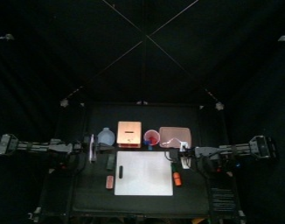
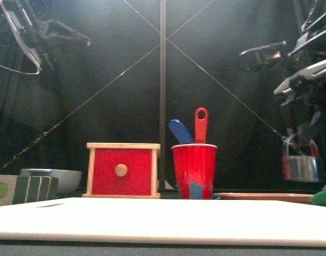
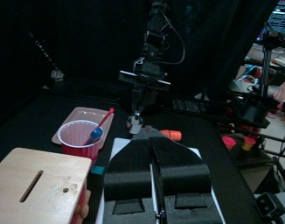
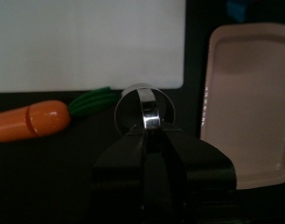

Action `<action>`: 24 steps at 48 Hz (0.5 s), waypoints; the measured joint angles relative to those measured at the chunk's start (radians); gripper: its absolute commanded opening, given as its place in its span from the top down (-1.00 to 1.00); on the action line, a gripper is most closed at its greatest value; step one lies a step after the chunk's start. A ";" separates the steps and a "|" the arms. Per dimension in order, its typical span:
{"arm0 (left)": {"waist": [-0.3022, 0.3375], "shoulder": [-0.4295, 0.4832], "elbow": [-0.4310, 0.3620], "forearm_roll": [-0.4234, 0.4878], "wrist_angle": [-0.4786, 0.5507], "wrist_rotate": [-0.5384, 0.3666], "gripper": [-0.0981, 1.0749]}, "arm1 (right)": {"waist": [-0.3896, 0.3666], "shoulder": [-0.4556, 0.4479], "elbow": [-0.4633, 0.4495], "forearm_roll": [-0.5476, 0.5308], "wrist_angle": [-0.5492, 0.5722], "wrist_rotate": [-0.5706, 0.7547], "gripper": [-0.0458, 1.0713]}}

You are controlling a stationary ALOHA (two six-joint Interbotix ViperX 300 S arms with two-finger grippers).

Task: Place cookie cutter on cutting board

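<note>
While the right gripper (image 4: pixel 148 131) clamped the metal cutter (image 4: pixel 146 103) just off the white board (image 4: pixel 86 44), in mid-frame, its ring showed nearly face-on. Beyond lay a carrot (image 4: pixel 38 119) and pink tray (image 4: pixel 253 96). The left gripper (image 3: pixel 156 166) sat closed, empty, above the black table (image 1: pixel 93 179).

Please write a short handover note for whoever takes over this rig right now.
Right gripper: shut on the cookie cutter, a small metal ring, held beside the cutting board's edge, beside the toy carrot and next to the pink tray.
Left gripper: shut, holding nothing, resting at the table's left side.
Cutting board: white, bare, at the table's front middle.
Done: cutter grasped.
Left: carry it over the board, lower it, release.
</note>
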 measured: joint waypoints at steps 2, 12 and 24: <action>0.000 0.000 0.000 0.000 -0.002 0.000 0.72 | 0.003 -0.006 -0.018 -0.002 0.014 0.002 0.09; 0.002 0.000 0.000 0.000 -0.003 0.000 0.72 | 0.064 0.025 -0.107 0.020 0.015 0.011 0.08; 0.014 0.000 0.000 -0.002 -0.020 0.002 0.72 | 0.118 0.232 -0.238 0.078 -0.014 0.014 0.08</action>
